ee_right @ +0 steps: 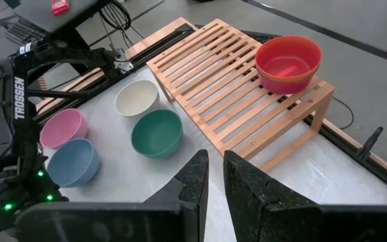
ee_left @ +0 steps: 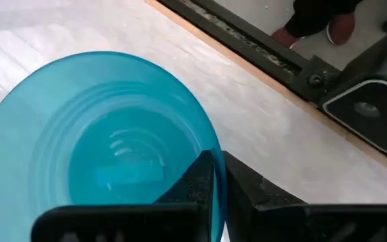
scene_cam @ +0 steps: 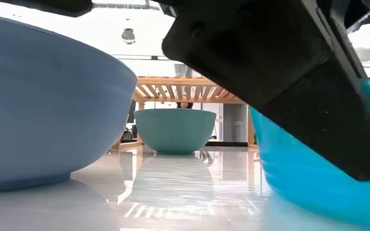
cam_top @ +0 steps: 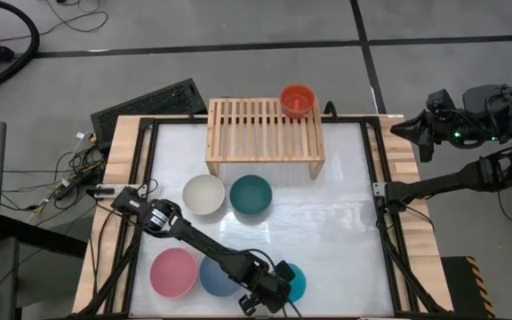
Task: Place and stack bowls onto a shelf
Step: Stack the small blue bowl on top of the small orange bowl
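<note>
Left gripper [cam_top: 274, 289] is at the near edge of the table, its fingers [ee_left: 203, 178] pinching the rim of the teal bowl [ee_left: 106, 158], one finger inside the rim and one outside, as the left wrist view shows; from above, the arm hides this grip. Right gripper [cam_top: 407, 131] hangs beyond the table's far right corner, clear of everything, its fingers [ee_right: 195, 176] pressed close with only a slim gap.

One shelf [cam_top: 265, 133] stands at the far middle of the table. Six bowls are counted. Four larger: cream bowl [cam_top: 204, 194] and dark green bowl [cam_top: 251, 195] side by side just in front of the shelf; pink bowl [cam_top: 172, 271] and slate blue bowl [cam_top: 217, 276] touching at the near left. Two smaller: the teal one, just right of the slate blue, and the red-orange bowl [cam_top: 297, 100] upright on the shelf's far right corner.

The low view shows only three bowls; the right wrist view misses the teal one.
</note>
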Robot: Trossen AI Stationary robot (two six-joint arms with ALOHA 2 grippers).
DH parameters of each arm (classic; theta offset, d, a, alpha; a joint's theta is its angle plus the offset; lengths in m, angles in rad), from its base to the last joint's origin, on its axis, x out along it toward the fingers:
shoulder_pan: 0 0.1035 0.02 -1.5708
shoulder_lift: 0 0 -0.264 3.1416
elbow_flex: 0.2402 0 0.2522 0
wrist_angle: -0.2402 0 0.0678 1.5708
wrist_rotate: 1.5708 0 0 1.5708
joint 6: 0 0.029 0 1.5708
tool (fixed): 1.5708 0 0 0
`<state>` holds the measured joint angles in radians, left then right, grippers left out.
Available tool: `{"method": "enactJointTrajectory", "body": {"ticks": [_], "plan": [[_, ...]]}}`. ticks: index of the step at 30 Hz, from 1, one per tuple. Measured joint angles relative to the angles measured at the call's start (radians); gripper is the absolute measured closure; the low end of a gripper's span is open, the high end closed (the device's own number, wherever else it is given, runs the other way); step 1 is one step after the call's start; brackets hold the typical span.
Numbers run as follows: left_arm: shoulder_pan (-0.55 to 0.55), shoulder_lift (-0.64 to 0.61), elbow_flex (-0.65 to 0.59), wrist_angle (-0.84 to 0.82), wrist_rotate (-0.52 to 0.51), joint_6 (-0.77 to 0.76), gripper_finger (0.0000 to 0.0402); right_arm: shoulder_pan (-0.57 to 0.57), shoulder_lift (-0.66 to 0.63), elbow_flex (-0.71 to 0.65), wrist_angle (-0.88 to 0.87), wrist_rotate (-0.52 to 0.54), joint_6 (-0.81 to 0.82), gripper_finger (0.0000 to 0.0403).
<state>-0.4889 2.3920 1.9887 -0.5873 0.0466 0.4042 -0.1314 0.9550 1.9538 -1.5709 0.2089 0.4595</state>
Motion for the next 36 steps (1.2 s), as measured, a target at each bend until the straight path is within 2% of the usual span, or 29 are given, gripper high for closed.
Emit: {"method": "enactJointTrajectory", "body": {"ticks": [5, 13, 16, 20, 26, 30, 33, 36], "plan": [[0.022, -0.010, 0.076, -0.062, 0.019, -0.038, 0.0401, 0.000, 0.000, 0.000, 0.000, 0.000, 0.011, 0.0327], [0.093, -0.021, 0.371, -0.345, 0.000, -0.077, 0.0401, 0.000, 0.000, 0.000, 0.000, 0.000, 0.039, 0.0327], [0.139, -0.108, 0.324, -0.342, -0.035, -0.097, 0.0401, 0.000, 0.000, 0.000, 0.000, 0.000, 0.041, 0.0327], [0.227, -0.208, 0.324, -0.377, -0.102, -0.138, 0.0401, 0.000, 0.000, 0.000, 0.000, 0.000, 0.040, 0.0327], [0.383, -0.315, 0.324, -0.312, -0.297, -0.137, 0.0401, 0.000, 0.000, 0.000, 0.000, 0.005, 0.038, 0.0327], [0.509, -0.344, 0.324, -0.185, -0.405, -0.137, 0.0401, 0.000, 0.000, 0.000, 0.000, 0.006, 0.037, 0.0327], [0.605, -0.343, 0.324, -0.058, -0.417, -0.137, 0.0401, 0.000, 0.000, 0.000, 0.000, 0.006, 0.037, 0.0327], [0.688, -0.334, 0.324, 0.024, -0.372, -0.139, 0.0401, 0.000, 0.000, 0.000, 0.000, 0.006, 0.037, 0.0327]]}}
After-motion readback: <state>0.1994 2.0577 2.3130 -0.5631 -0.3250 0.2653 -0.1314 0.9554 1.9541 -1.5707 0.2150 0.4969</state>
